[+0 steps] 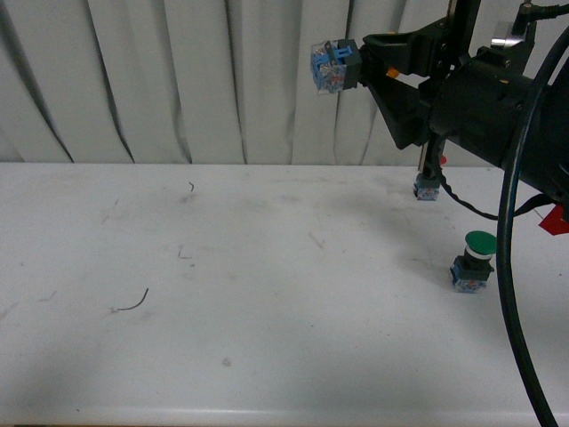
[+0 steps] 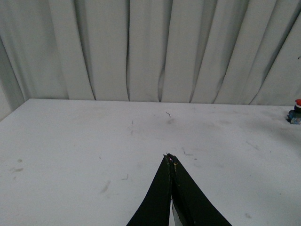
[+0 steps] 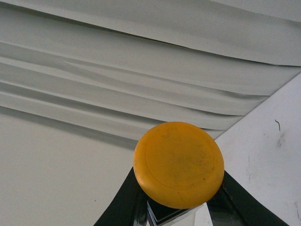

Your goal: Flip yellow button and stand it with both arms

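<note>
Up in the air at the upper right of the front view, the right claw (image 1: 363, 62) grips the yellow button (image 1: 332, 68), holding it well above the white worktop (image 1: 267, 267) and in front of a pleated pale curtain (image 1: 178, 80). The button lies sideways, with its blue-grey base pointing toward the left of the scene. From the right wrist camera the round yellow cap faces the lens, with a black finger close on either side. The left claw (image 2: 170, 159) shows only in its own wrist camera: its two black tips meet at a point with nothing between them, above the worktop. On the worktop at the right stands a green-capped button (image 1: 474, 262). Farther back, partly hidden by the arm, is what looks like a red-capped button (image 1: 428, 187). A small curl of dark wire (image 1: 133, 302) lies near the left.
</note>
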